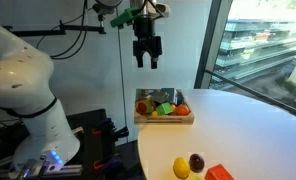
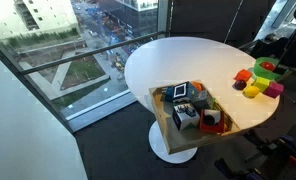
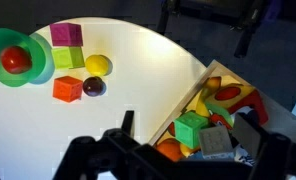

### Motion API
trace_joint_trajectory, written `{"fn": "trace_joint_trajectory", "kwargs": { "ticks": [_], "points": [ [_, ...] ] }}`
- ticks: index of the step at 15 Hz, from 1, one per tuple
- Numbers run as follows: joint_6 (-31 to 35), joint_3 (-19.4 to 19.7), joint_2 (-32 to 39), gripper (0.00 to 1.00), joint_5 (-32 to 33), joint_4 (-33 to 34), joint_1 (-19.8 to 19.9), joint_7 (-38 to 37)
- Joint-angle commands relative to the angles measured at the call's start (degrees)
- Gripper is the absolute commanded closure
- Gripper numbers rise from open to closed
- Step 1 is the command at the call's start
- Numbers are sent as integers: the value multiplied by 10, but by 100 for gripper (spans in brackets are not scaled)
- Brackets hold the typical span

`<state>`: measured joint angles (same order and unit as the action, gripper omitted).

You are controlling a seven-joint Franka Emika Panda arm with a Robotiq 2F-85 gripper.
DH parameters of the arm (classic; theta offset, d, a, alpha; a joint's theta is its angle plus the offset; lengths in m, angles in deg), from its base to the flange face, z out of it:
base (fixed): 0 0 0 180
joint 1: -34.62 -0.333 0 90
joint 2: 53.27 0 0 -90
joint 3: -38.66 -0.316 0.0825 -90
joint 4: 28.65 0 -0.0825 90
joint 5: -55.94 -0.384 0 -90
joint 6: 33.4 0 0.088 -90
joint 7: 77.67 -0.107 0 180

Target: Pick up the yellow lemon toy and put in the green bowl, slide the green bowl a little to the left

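Hanging high over the wooden tray (image 1: 164,119) with jaws apart, the gripper (image 1: 146,55) should cross to the lemon (image 3: 97,66) near another edge of the tabletop (image 1: 248,120), close to the green bowl (image 3: 2,40), and drop straight down, avoiding the maroon fruit (image 3: 93,86) just beside it.

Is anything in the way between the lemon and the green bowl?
Yes. A yellow-green block sits right between the yellow lemon toy and the green bowl, so the lemon probably has to go over it. A red round toy already lies in the bowl.
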<state>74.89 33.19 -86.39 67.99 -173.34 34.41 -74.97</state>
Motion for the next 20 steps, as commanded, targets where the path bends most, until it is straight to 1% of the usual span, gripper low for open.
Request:
{"fn": "trace_joint_trajectory", "kwargs": {
  "ticks": [1, 6, 9, 16, 20],
  "points": [
    [-2, 8, 1, 0, 4, 1, -10, -4],
    [-2, 8, 1, 0, 4, 1, -10, -4],
    [2, 18, 5, 0, 8, 0, -2, -4],
    [21, 64, 14, 0, 7, 1, 22, 2],
    [52, 94, 31, 0, 4, -1, 44, 6]
  ]
}}
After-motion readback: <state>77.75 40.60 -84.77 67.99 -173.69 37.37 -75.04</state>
